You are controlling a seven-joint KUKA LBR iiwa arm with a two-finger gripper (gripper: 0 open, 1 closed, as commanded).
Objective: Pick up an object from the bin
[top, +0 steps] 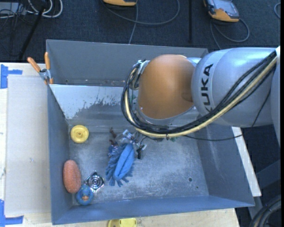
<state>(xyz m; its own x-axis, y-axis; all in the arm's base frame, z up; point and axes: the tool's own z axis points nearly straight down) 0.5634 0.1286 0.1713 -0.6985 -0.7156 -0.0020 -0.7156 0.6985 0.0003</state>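
My gripper (129, 139) reaches down below the orange wrist cover, near the middle of the bin. It is right at the upper end of a blue spiky rubber toy (120, 163) that lies lengthwise on the bin floor. Dark parts of the gripper overlap the toy's top, so I cannot make out whether it is touching the toy. A yellow round disc (79, 133) lies to the left of the gripper.
Along the bin's left front lie an orange oblong thing (71, 175), a small shiny silver piece (93, 181) and a blue-and-orange ball (84, 196). The arm and its cables cover the bin's back right.
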